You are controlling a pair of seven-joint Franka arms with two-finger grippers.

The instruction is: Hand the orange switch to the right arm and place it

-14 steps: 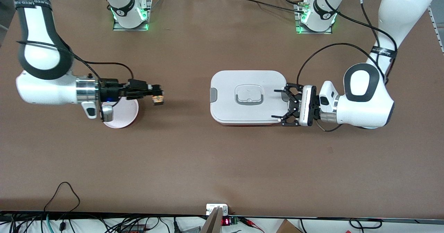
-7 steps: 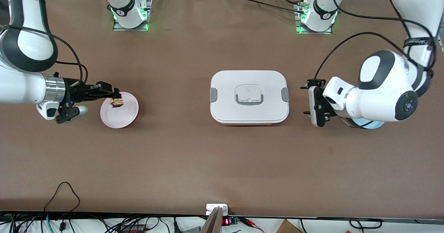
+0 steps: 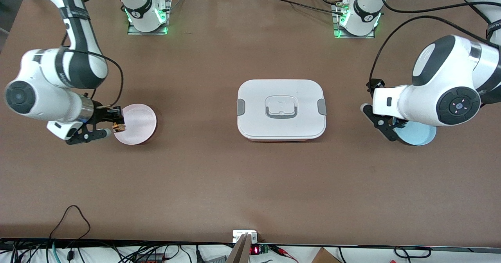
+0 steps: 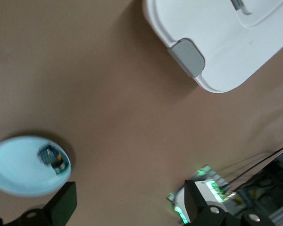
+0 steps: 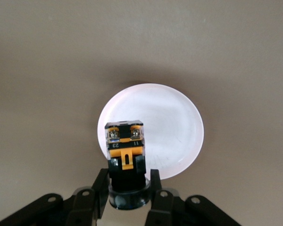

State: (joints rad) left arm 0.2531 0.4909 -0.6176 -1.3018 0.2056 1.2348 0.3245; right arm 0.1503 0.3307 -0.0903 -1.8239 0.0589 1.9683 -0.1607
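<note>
My worktop is a broad, matte brown sheet, flat and plain. At its middle sits a white plastic box with rounded corners, a smooth shut lid, grey side clips and a grey handle recessed on top.

Toward my left arm's end lies a shallow, round, pale blue dish, glossy; in it rests a small switch with a blue body and a green cap. My left jaws hang over the worktop beside that dish, spread wide with nothing between them.

Toward my right arm's end lies a round, pale pink dish, smooth and flat-bottomed, with nothing resting in it.

My right jaws are closed on the orange switch, pinching its stubby black body high above the rim of the pink dish, not touching it. The switch has a black casing, an orange clip, and two silvery screws on its end. Beside the screws I can read "23" and "11".
</note>
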